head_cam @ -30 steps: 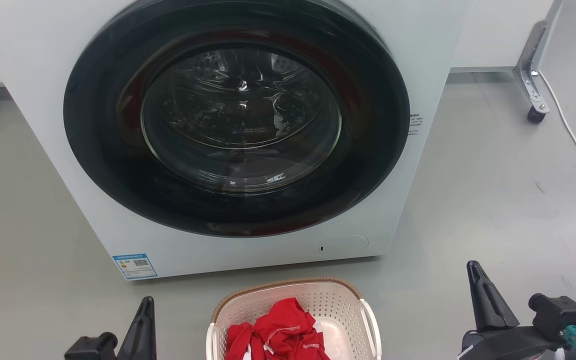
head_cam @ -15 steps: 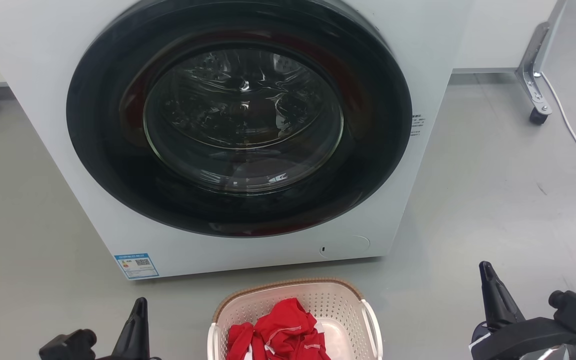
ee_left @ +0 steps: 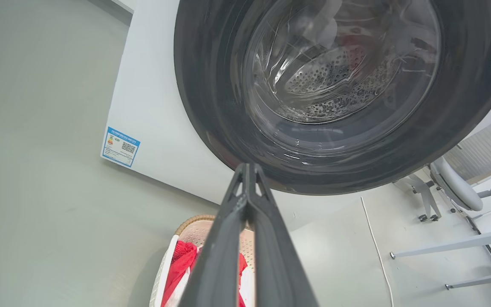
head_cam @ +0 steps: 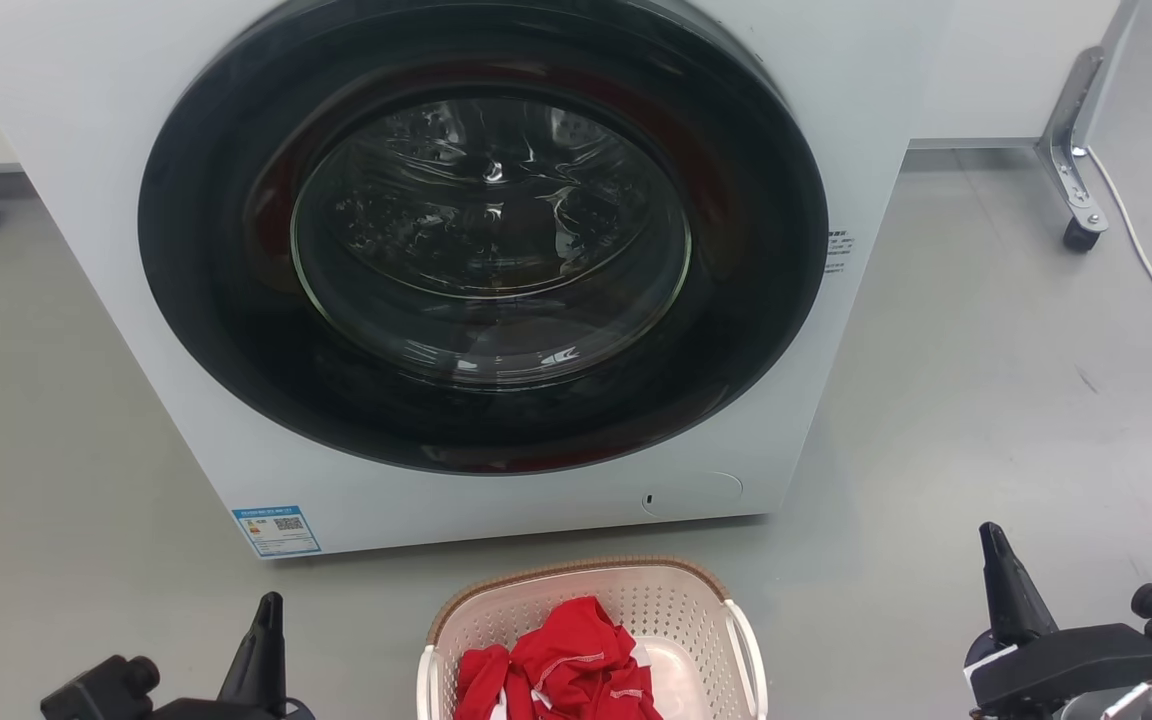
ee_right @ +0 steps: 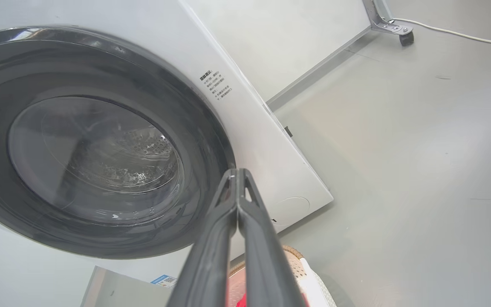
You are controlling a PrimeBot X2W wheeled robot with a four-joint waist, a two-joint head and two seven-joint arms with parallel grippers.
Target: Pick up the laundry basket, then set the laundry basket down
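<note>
**Basket on the floor, both grippers closed and clear of it**

The laundry basket [head_cam: 576, 568] stands on the grey floor [head_cam: 986, 400], close in front of the white washer [head_cam: 496, 500], below the washer's round dark door [head_cam: 486, 240], which is shut. Red clothing [head_cam: 561, 660] lies bunched in the basket, toward its left side; the cream bottom shows bare to the right of it.

The left gripper [head_cam: 269, 606] hangs over the floor to the left of the basket, apart from it. In the left wrist view its two dark fingers [ee_left: 224, 238] meet at the tips, with nothing between them. The right gripper [head_cam: 992, 538] is well off to the right of the basket. Its fingers [ee_right: 211, 243] are likewise pressed together and hold nothing.

A blue label [head_cam: 276, 530] sits at the washer's lower left front corner. A white cable [head_cam: 1151, 275] trails over the floor at the far right, beside a frame caster [head_cam: 1079, 235].
</note>
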